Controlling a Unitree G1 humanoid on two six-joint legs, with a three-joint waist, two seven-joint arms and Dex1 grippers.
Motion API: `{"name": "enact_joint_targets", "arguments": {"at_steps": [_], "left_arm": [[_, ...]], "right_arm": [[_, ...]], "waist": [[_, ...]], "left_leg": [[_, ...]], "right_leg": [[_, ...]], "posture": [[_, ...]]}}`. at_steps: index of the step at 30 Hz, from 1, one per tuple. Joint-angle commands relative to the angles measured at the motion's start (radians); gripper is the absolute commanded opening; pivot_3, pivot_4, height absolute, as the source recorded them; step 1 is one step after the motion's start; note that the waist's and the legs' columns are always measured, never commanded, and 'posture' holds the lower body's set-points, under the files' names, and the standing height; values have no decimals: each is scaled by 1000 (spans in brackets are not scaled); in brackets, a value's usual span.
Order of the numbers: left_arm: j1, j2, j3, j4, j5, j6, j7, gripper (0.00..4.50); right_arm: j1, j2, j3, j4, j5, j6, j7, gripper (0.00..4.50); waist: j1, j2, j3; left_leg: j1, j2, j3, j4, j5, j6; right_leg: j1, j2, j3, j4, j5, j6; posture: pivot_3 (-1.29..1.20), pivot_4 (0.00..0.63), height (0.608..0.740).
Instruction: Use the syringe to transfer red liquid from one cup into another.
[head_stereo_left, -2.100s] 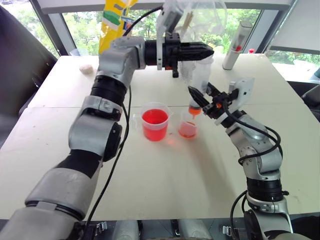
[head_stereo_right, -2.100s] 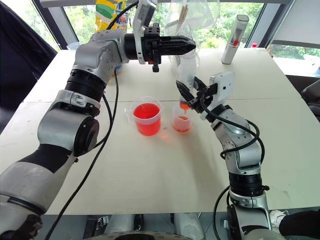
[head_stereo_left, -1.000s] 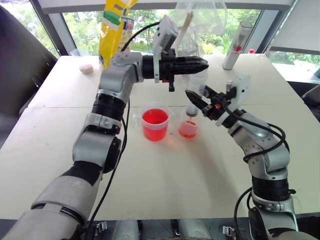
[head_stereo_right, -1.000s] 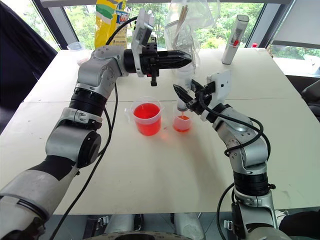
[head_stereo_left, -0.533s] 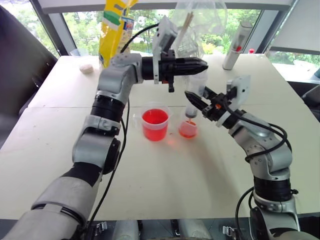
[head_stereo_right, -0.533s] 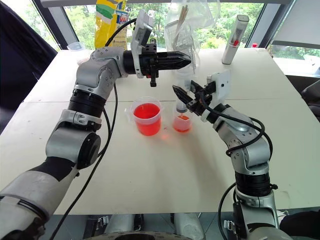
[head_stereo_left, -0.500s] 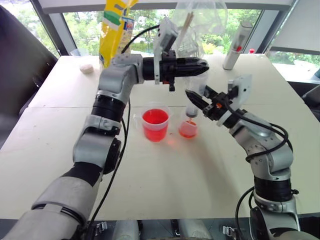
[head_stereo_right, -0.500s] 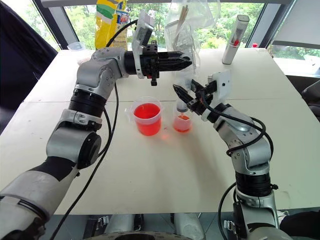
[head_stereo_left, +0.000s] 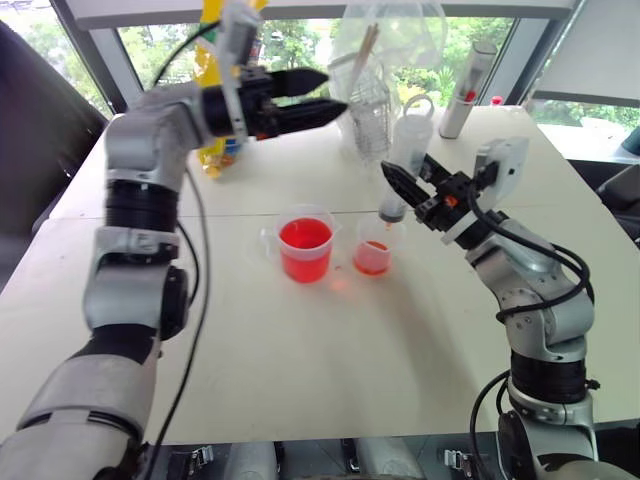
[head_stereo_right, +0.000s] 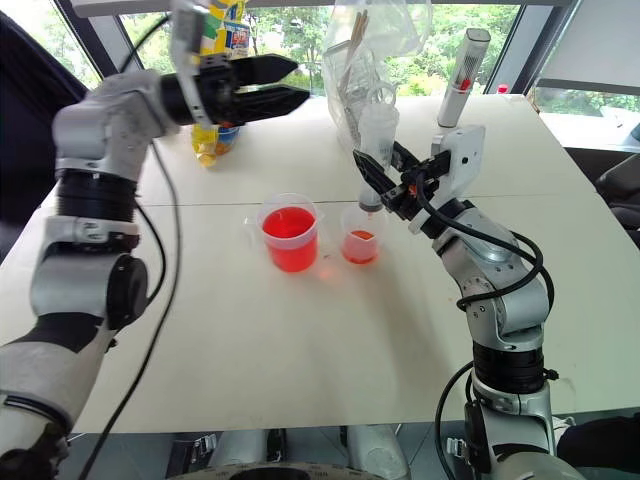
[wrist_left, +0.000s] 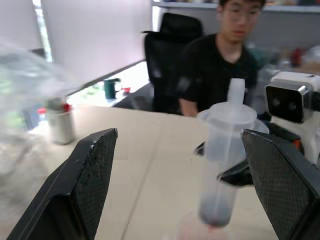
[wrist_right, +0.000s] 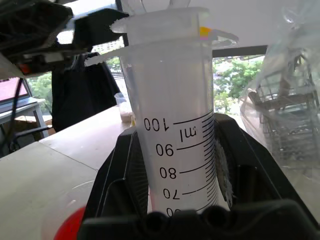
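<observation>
The right tool (head_stereo_left: 403, 190) pinches the syringe (head_stereo_left: 400, 175) upright, tip over the small cup (head_stereo_left: 372, 256), right of the big cup (head_stereo_left: 305, 249) mid-surface. The left tool (head_stereo_left: 318, 95) hangs spread, far left. I'd hold the barrel steady, letting drips fall.

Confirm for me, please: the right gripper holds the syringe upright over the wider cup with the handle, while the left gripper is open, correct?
Not quite. The right gripper holds the syringe over the smaller, narrower cup, not the wider handled cup beside it; the left eye view shows this. The left gripper is indeed open.
</observation>
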Motion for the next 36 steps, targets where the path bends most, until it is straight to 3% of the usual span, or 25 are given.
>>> {"name": "enact_joint_targets", "arguments": {"at_steps": [1, 8, 16, 21, 24, 36], "left_arm": [[45, 19, 1, -84, -21, 35, 10, 4052], [167, 63, -27, -219, -25, 68, 16, 4052], [279, 91, -47, -365, -40, 89, 32, 4052], [326, 98, -37, -441, -76, 132, 63, 4052], [349, 100, -32, -473, -90, 148, 90, 4052], [416, 147, -60, -577, -121, 187, 117, 4052]], "right_arm": [[-19, -2, -16, -10, 6, -20, -4, 1409], [-118, -45, -54, 30, 35, 87, -42, 1409], [-475, -211, -166, 193, 218, 702, -130, 1409], [-571, -288, -131, 349, 180, 1027, -177, 1409], [-528, -342, -38, 443, 208, 1061, -200, 1409], [-407, -284, 36, 669, 94, 1055, -259, 1409]], "waist": [[12, 0, 0], [14, 0, 0], [13, 1, 0], [14, 0, 0], [13, 0, 0], [11, 0, 0]], "left_leg": [[0, 0, 0, 1, 0, 0], [-2, -1, 0, 3, 0, 0], [-1, 0, 0, 0, 0, 0], [-1, -1, 0, 0, 0, 0], [-1, -2, 1, 0, 0, 0], [-1, -1, 1, 0, 0, 0]], "right_leg": [[0, 0, 0, 0, 0, 0], [1, -4, -1, 0, 0, 0], [0, -4, -1, 0, 0, 0], [0, -6, 0, -1, 0, 0], [0, -6, 1, -2, 0, 0], [-1, -4, 2, -2, 0, 0]], "posture": [[0, 150, 739], [0, 150, 739], [0, 150, 739], [0, 150, 739], [0, 150, 739], [0, 150, 739]]}}
